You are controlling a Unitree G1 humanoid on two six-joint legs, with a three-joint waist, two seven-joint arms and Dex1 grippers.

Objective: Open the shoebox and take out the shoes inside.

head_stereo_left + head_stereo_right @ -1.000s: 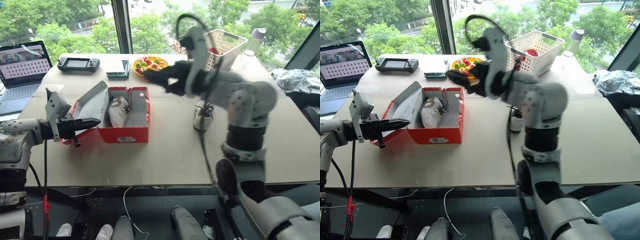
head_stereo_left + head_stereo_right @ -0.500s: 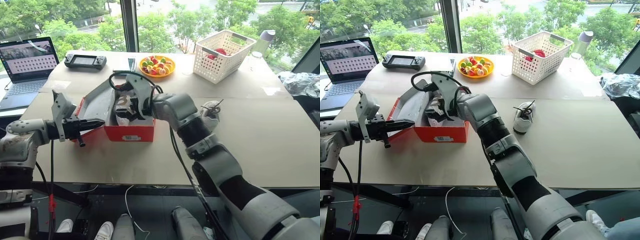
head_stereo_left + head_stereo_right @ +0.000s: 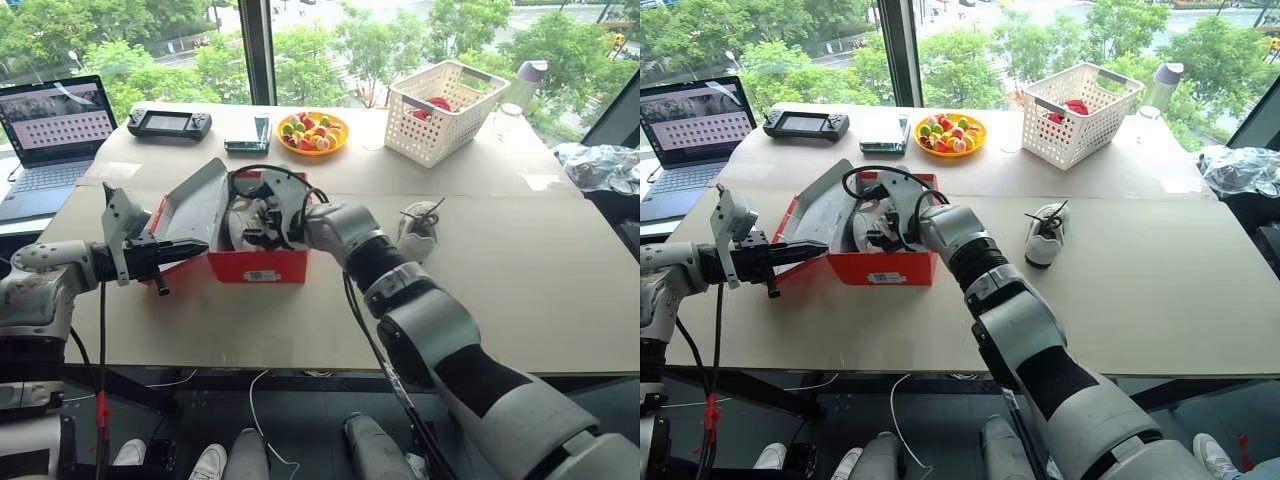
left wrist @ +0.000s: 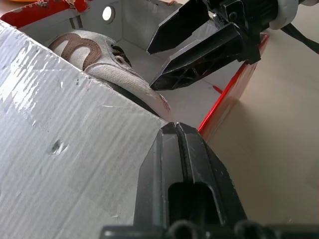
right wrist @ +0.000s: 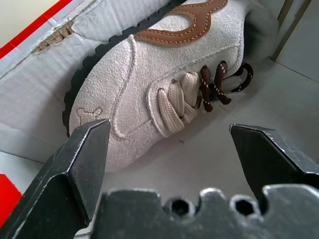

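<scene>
Left gripper (image 3: pixel 190 245): fingers pressed together, tips against the shoebox's raised lid, on its left side.
Shoebox (image 3: pixel 262 266): red, open, on the table (image 3: pixel 330 310), lid leaning left.
Shoe in box (image 5: pixel 164 84): lies inside the shoebox against its wall.
Right gripper (image 5: pixel 172 144): inside the shoebox, fingers spread wide over that shoe, holding nothing.
Second shoe (image 3: pixel 418 228): on the table, right of the shoebox.

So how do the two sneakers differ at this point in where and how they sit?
The sneaker in the shoebox lies on its side inside the red shoebox, leaning against the box wall; the sneaker on the table stands upright on its sole, outside the box. The open right gripper is poised at the boxed one; nothing is near the other. Both are pale suede with dark laces.
</scene>
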